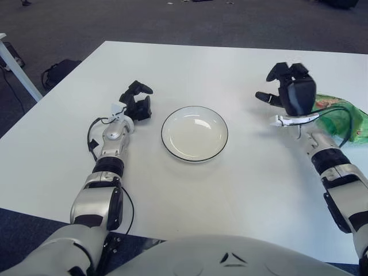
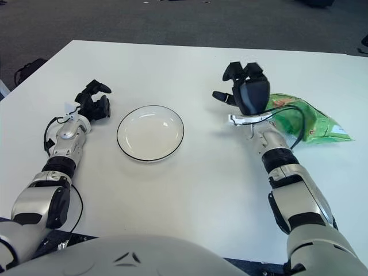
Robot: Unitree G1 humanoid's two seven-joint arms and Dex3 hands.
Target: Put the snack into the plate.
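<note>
A green snack bag (image 2: pixel 305 123) lies flat on the white table at the right. My right hand (image 2: pixel 244 86) hangs raised just left of the bag, its fingers spread and holding nothing; its wrist and cable cover the bag's near left corner. An empty white plate (image 1: pixel 194 133) with a dark rim sits mid-table, well left of that hand. My left hand (image 1: pixel 137 101) shows left of the plate, fingers loosely curled and holding nothing.
The table's (image 1: pixel 190 190) far edge and left edge border dark carpet. A dark bag (image 1: pixel 56 73) lies on the floor beyond the left edge, beside a white leg (image 1: pixel 17 72).
</note>
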